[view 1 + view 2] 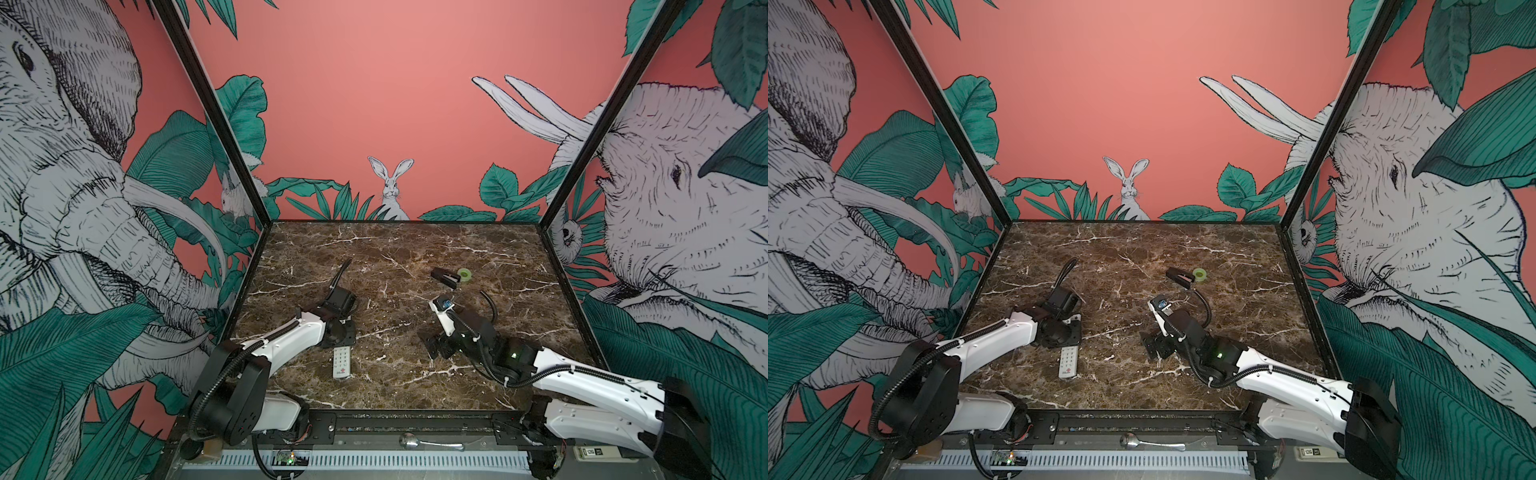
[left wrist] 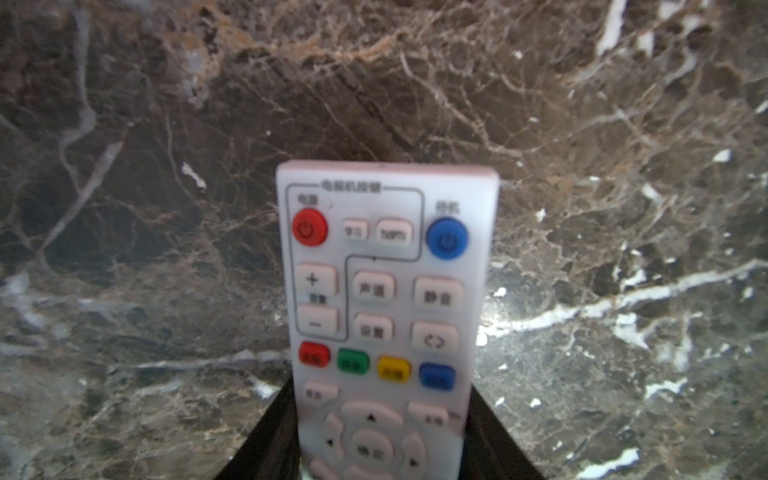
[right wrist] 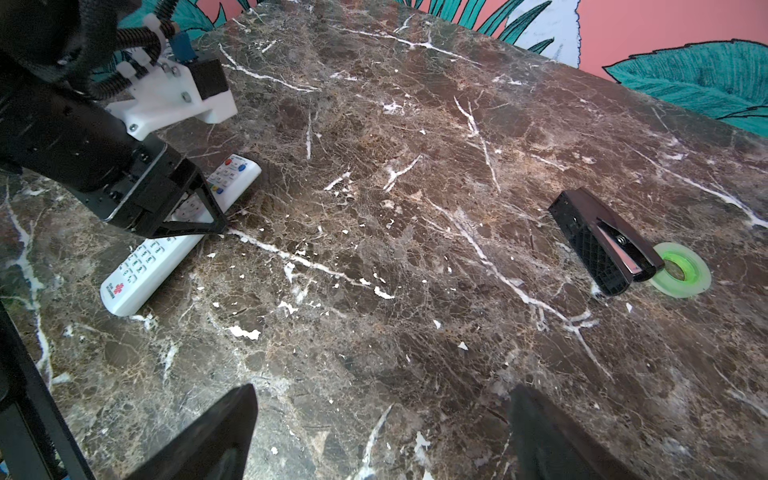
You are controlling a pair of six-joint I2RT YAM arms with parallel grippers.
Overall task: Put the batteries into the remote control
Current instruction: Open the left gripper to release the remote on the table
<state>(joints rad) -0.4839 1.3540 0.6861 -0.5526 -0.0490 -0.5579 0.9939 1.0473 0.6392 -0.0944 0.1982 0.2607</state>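
**Remote clamped face-up; batteries not in sight**

The remote (image 1: 342, 362) lies flat on the desk (image 1: 395, 257), buttons up, with its red-logo end toward the robot. Its plain back, where I judge the battery bay to be, is therefore against the marble. Loading probably cannot start until it is turned over.

The left end effector (image 3: 195, 212) comes down across the remote's middle. It has one finger (image 2: 266, 444) on each long edge and is clamped on the remote's sides. This crosswise hold looks meant to lift or flip the remote, or simply to steady it.

The right end effector (image 3: 382, 415) hovers to the right of the remote, near it but apart. Its fingers are spread wide and hold nothing, so it is probably free to fetch a battery or work the cover.

The batteries show in no view.

Well beyond the remote, on its far right, a stapler-like tool (image 3: 602, 245) lies right against a green tape roll (image 3: 681, 270). Neither seems to bear on the task.
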